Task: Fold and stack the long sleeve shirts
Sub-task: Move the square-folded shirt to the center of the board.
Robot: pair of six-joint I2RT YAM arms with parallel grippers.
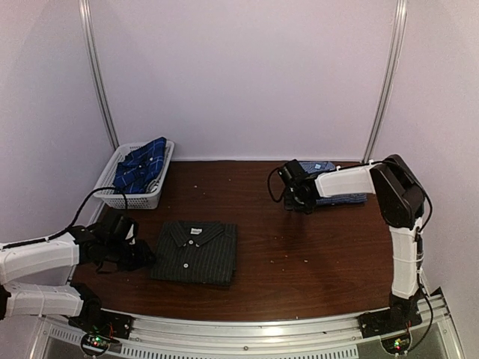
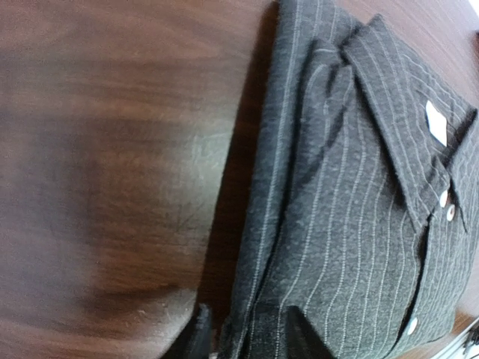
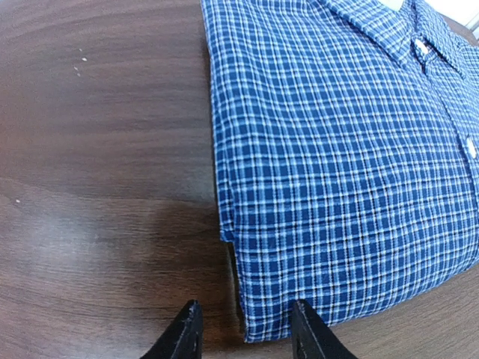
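table [image 1: 299, 262]: left end effector [image 2: 247, 340] parted astride pinstripe shirt [image 2: 359, 224]; right end effector [image 3: 243, 333] likewise, check shirt [image 3: 344, 164].

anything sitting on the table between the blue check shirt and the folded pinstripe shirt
Nothing visible does: only bare table lies between the blue check shirt and the pinstripe shirt. The left gripper sits at the pinstripe shirt's left edge, off that path.

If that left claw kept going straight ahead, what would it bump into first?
The black pinstriped shirt. Its folded edge lies right between the open fingertips of the left gripper, so it would probably meet that cloth almost at once.
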